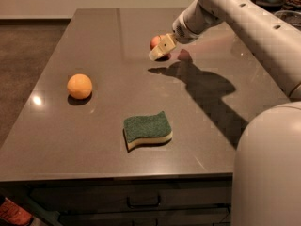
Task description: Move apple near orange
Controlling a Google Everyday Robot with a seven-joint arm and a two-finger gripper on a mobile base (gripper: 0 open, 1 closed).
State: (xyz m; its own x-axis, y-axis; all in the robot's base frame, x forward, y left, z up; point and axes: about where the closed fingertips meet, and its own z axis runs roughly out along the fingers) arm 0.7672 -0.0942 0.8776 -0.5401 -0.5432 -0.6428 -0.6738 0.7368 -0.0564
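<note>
Jaws of the gripper (162, 50) hang right at the apple (155, 41), at one o'clock on the surface (94, 41); whether they grip it, I cannot tell. At nine o'clock, well apart, lies the orange (79, 86); by my reckoning the whole carry is yet to do.

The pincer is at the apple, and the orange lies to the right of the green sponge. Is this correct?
Not quite. In the camera view the orange lies left of the green sponge, not right. The pincer is indeed at the apple.
</note>
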